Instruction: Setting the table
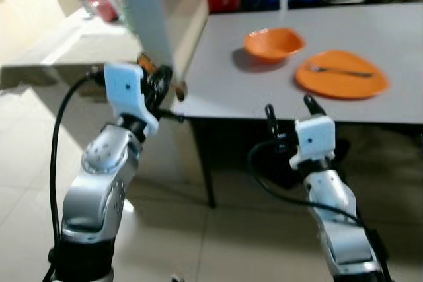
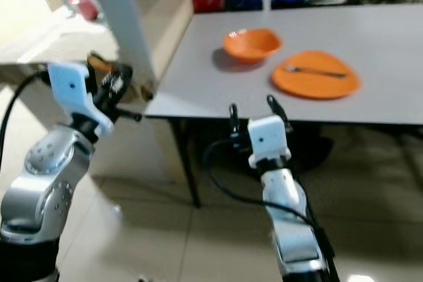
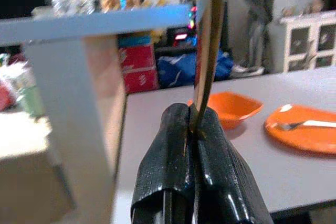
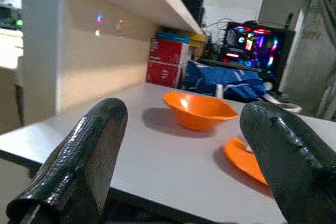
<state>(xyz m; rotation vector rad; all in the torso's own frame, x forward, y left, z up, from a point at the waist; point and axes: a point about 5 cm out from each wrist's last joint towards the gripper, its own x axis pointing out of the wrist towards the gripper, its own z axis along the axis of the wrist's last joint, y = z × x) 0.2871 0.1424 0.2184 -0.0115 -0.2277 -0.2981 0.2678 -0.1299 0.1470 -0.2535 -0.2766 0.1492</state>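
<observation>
While left hand point(image 3: 193, 129) pinches thin utensil point(image 3: 206, 51) short of table point(image 1: 277, 97), tilt risks slip; right hand point(image 4: 184, 129) wide, empty; orange plate point(image 1: 341, 74) with fork point(image 1: 340, 70) right of bowl point(image 1: 272, 43).

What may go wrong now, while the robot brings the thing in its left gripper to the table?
1. The left gripper pinches a thin utensil around its middle; it may tilt or slip out.
2. That gripper is near the table corner and the white post; the utensil might hit either on approach.
3. The right gripper, open, sits at the table edge and may bump it.
</observation>
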